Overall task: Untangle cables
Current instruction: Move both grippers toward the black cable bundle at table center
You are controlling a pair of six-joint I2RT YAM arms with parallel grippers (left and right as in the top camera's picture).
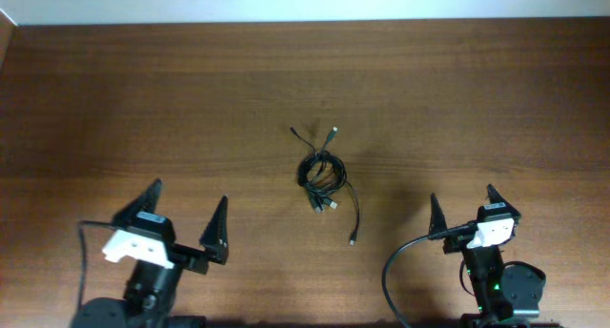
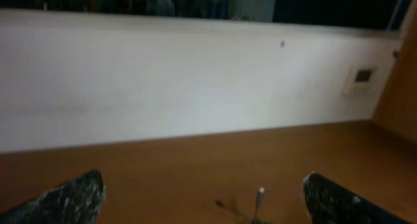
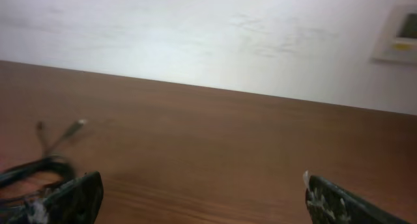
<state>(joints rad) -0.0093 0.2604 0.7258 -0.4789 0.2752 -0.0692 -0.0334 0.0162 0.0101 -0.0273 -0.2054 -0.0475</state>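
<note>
The cables [image 1: 323,173] lie as a small black tangle in the middle of the wooden table [image 1: 191,99], with plug ends sticking out toward the far side and a loose tail trailing toward the near right. My left gripper [image 1: 189,212] stands open at the near left, well apart from the tangle. My right gripper [image 1: 462,203] stands open at the near right, also apart. In the left wrist view two plug ends of the cables [image 2: 259,196] show low between the fingers [image 2: 71,199]. In the right wrist view the cables [image 3: 39,167] lie at the lower left, beside the left finger [image 3: 75,198].
A white wall [image 2: 195,87] runs behind the table's far edge, with a small wall panel [image 3: 399,35] at the right. A thick black arm cable [image 1: 396,271] loops beside the right arm's base.
</note>
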